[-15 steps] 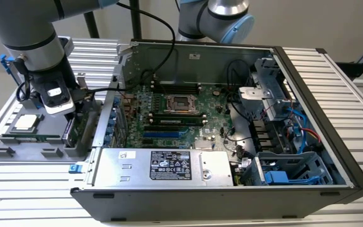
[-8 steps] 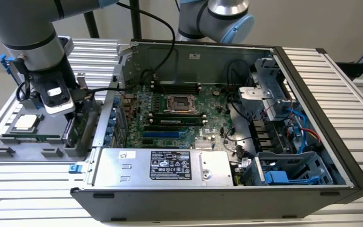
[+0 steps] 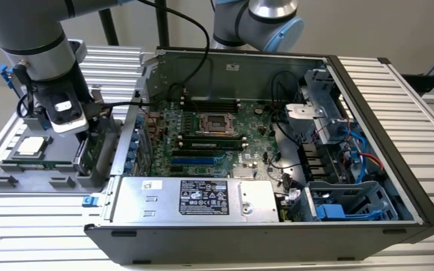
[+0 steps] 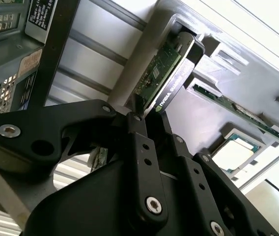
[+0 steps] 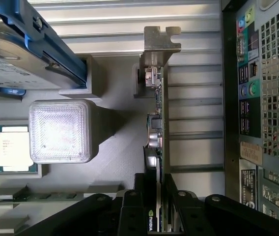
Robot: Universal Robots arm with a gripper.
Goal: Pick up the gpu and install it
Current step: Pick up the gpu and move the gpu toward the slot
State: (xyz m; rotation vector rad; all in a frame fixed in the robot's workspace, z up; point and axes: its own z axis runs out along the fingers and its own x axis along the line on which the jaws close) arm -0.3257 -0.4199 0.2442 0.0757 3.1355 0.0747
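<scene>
Closest to the lens in both wrist views is the gripper (image 5: 157, 186). Its black fingers (image 5: 142, 196) are set narrow, one on each face of the gpu (image 5: 160, 123). They look to bear on the card, so I judge it gripped, though it is not yet lifted out of its slot.

The table (image 3: 43, 231) of aluminium slats carries everything. The open case (image 3: 277, 243) is the biggest thing on it, lying on its side with the board (image 3: 168, 132) facing up. In the exterior view the grey tray (image 3: 21, 182) lies at nine o'clock from the case. The gripper (image 3: 89, 138) hangs over the tray's three o'clock edge, just beside the case wall. The gpu (image 3: 83, 153) stands there upright on its long edge in a tray slot, its silver bracket (image 5: 161, 46) at one end, away from the fingers. The tray also holds a drive (image 5: 16, 54) with blue rails, a cpu (image 5: 13, 147) and a memory stick (image 4: 237, 109), all apart from the card.

The card is probably light and stiff, but fragile: a thin green circuit board with small bare parts on one face and a black cooler (image 4: 176, 78) on the other. The flat faces are the sensible hold, cooler against one finger and board against the other. The smooth cooler may slip. Even a hold this near the middle could let the bracket end sag or twist. The small parts should take no hard squeeze.
</scene>
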